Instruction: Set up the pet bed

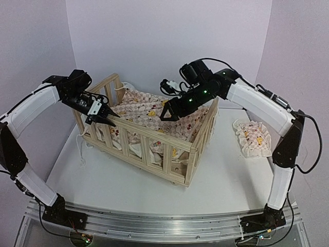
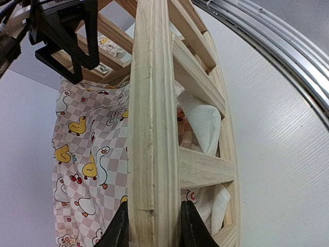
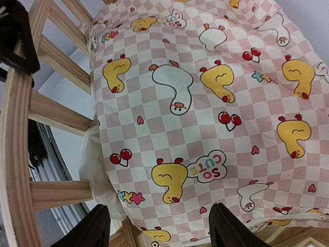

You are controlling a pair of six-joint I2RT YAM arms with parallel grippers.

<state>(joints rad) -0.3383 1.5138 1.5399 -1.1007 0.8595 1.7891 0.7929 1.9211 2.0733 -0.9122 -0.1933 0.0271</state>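
Standing on the white desk (image 1: 118, 180), left of centre, the pet bed (image 1: 149, 136) holds a pink-checkered duck cushion (image 1: 146, 110) lying rumpled inside its slatted rails. Left claw (image 1: 105, 114) is closed on the bed's top rail near its left end, one finger pressed to each side of the wood. Right claw (image 1: 172, 110) hangs over the cushion inside the frame, fingers spread wide, nothing between them. A small matching pillow (image 1: 253, 138) lies on the desk, well apart to the right.

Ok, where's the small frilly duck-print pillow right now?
Top view: small frilly duck-print pillow lies on the white table, right of the light-wood slatted pet bed.
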